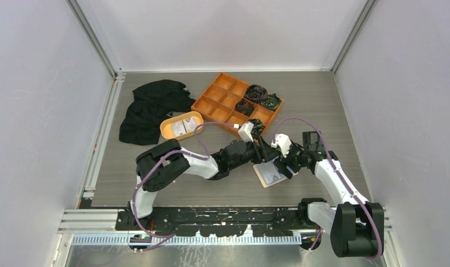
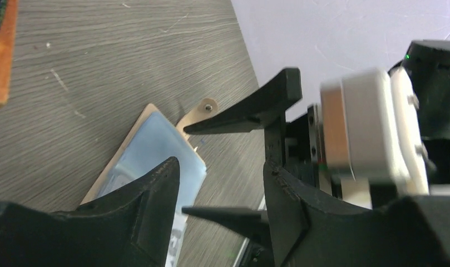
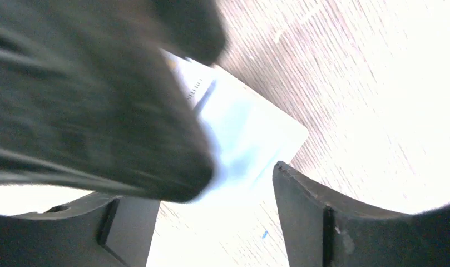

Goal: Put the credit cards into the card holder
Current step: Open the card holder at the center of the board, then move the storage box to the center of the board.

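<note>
Top external: I saw one blue card point(image 2: 156, 150) on the card holder point(image 2: 197, 114), other cards point(image 1: 182, 127) waiting in dish point(image 1: 168, 125); left pincer point(image 2: 222, 169), right pincer point(image 3: 242, 172) gaped empty.

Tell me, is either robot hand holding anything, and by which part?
Nothing looks held. The left fingers stand open above the beige leather-like card holder; the right fingers stand open beside the light blue plastic card lying on it.

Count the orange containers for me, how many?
2. The oval dish sits beside the black cloth; the divided tray lies right of it, farther back. Another might hide under the arms.
</note>
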Robot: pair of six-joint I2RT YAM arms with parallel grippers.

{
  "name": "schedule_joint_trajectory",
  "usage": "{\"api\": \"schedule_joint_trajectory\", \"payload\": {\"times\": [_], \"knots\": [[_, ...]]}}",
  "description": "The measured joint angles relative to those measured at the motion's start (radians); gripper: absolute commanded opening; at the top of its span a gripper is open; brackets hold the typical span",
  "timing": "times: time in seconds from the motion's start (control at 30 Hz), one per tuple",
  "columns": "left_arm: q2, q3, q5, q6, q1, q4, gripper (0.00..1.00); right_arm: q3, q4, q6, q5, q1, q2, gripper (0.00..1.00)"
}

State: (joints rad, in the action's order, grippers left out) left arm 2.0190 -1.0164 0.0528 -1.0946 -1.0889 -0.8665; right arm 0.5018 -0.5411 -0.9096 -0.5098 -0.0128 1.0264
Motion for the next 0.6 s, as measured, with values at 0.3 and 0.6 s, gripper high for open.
{"api": "schedule_joint_trajectory", "payload": {"times": [0.3,0.6], "knots": [[-0.229,0.196,-0.005,0.15,0.0,0.114,0.55,0.122,-0.062,0.062,-0.029,0.105,0.113,0.83],[-0.793,0.394,0.159,0.498,0.019,0.496,0.8,0.33,-0.371,-0.146,-0.247,0.12,0.146,1.0]]}}
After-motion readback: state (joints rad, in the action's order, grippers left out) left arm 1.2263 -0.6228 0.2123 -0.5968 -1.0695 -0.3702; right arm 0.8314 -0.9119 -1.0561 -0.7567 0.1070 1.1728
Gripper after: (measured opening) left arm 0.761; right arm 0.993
